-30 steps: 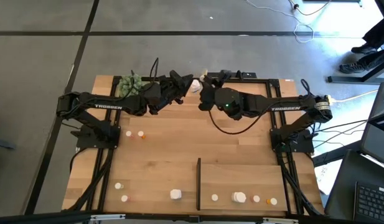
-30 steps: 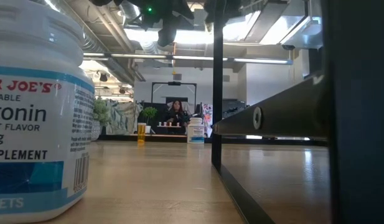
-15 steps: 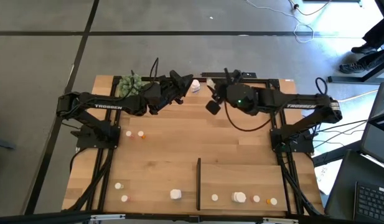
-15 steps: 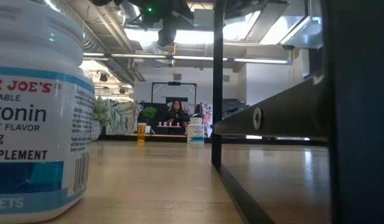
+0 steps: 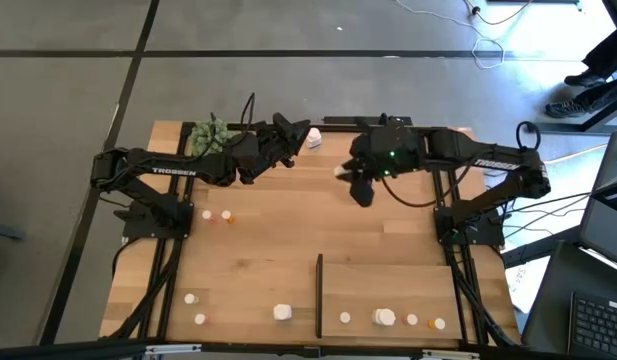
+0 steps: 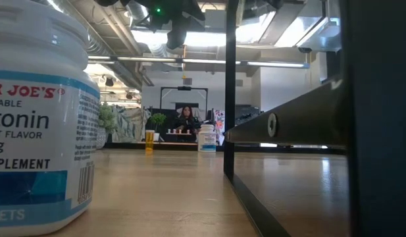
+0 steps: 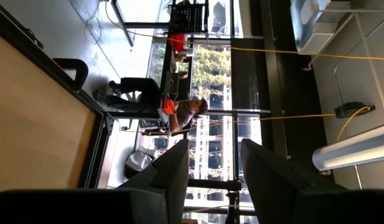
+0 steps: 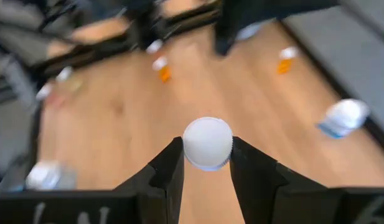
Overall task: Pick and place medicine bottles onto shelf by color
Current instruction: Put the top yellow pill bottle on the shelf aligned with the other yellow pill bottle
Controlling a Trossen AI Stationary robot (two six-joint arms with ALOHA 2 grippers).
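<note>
High view: right hand (image 5: pixel 360 187) over far-mid bench (image 5: pixel 268 240), white bottle (image 5: pixel 341 172) in it; left hand (image 5: pixel 306 131) beside loose bottle (image 5: pixel 314 139).
Low view: near tub (image 6: pixel 41 125) reads "JOE'S", "SUPPLEMENT".
Left wrist view: fingers (image 7: pixel 168 171) part-open, empty.
Right wrist view: fingers (image 8: pixel 168 168) clamp white cap.

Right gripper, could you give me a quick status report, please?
Right gripper shut on white bottle, above mid-table. Left gripper open, empty, raised near the far edge. Nothing blocking the shelf.

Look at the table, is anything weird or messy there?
Mostly no. One thing stands out: a green spiky plant ball sits at the far edge among the medicine bottles, and it is no bottle. The right gripper holds a white bottle; nothing looks spilled or broken.
</note>
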